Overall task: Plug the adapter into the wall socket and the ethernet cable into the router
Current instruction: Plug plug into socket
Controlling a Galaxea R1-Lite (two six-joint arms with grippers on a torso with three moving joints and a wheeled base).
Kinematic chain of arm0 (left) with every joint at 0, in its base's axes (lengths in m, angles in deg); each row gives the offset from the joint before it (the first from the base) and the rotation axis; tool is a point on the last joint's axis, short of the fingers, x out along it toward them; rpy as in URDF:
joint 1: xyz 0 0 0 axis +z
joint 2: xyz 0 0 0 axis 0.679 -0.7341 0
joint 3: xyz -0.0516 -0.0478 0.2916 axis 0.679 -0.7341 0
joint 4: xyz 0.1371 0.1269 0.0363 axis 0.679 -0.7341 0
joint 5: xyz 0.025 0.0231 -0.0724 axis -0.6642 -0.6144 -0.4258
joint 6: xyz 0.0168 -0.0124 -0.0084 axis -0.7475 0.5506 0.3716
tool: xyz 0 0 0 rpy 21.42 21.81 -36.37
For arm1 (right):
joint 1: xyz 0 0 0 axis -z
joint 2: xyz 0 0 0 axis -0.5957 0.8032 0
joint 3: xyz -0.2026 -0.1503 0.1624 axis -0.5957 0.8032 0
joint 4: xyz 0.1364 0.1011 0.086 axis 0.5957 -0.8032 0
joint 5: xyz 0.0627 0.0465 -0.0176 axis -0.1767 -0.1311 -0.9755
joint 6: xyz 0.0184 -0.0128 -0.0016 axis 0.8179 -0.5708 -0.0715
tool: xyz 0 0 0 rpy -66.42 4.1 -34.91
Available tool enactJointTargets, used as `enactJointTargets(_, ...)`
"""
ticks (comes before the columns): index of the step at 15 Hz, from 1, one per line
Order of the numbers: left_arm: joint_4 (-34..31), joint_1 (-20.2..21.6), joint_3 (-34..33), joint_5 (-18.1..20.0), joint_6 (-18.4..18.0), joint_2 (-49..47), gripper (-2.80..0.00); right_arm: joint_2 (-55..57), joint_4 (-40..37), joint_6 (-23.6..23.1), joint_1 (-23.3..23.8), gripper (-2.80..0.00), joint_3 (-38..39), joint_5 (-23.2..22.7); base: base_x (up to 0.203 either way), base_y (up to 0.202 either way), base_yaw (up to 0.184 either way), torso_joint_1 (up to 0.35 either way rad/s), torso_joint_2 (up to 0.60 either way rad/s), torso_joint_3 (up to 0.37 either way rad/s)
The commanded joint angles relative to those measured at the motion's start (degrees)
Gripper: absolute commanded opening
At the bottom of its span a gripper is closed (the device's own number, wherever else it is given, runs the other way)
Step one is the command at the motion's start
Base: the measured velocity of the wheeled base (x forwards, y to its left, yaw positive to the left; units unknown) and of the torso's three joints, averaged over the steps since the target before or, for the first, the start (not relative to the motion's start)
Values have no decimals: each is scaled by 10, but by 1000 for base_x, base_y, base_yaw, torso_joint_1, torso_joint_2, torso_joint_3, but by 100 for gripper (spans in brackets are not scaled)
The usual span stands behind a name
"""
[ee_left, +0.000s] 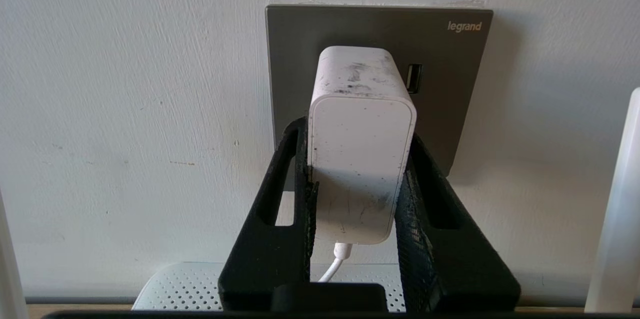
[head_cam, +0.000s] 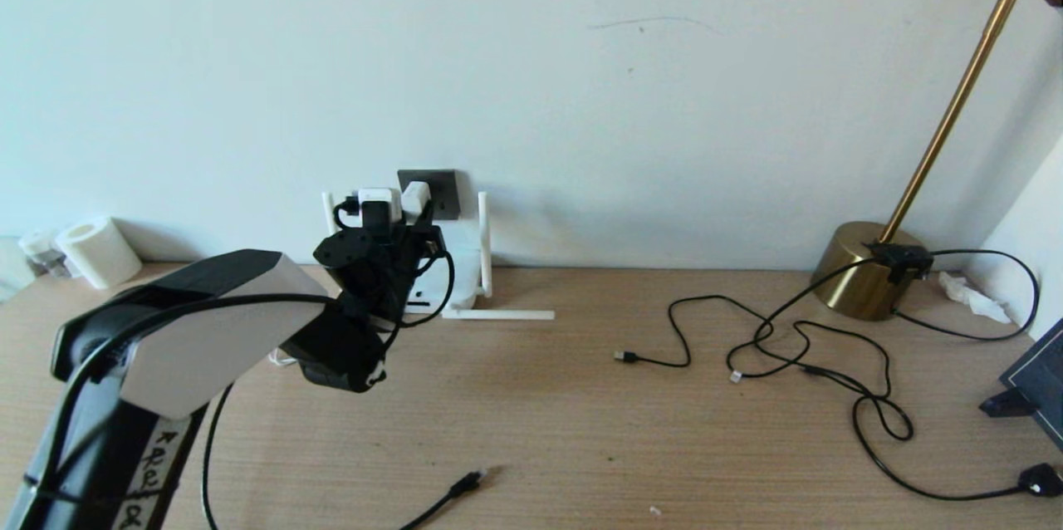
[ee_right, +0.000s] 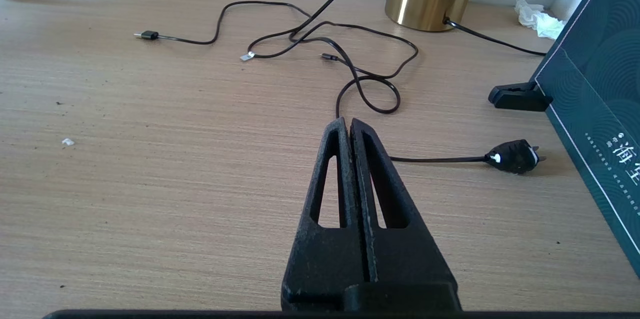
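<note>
- The left gripper (ee_left: 359, 159) grasps the adapter (ee_left: 361, 159) against the wall socket (ee_left: 450, 109), above the router (ee_left: 185, 284).
- The right gripper (ee_right: 350, 131), clenched, hovers near tangled cords (ee_right: 370, 84) on the desk (ee_right: 150, 184).

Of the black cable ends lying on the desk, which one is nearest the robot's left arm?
The ethernet cable at the desk's front edge, lying alone. The thin USB-tipped cord and the black mains plug lie further right.
</note>
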Motion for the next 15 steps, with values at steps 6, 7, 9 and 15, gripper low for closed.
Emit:
enactJointTargets(6, 5, 0, 50, -1, -1, -29, -280, 1, 0, 0, 0, -280, 0, 0, 0, 0, 0, 0, 0, 0)
enactJointTargets(7, 5, 0, 55, -1, -1, -32, -280, 1, 0, 0, -1, -280, 0, 0, 0, 0, 0, 0, 0, 0)
enactJointTargets(9, 5, 0, 62, 0, -1, -35, -280, 1, 0, 0, 0, -280, 0, 0, 0, 0, 0, 0, 0, 0)
enactJointTargets(15, 5, 0, 80, 0, -1, -43, -280, 1, 0, 0, -1, -280, 0, 0, 0, 0, 0, 0, 0, 0)
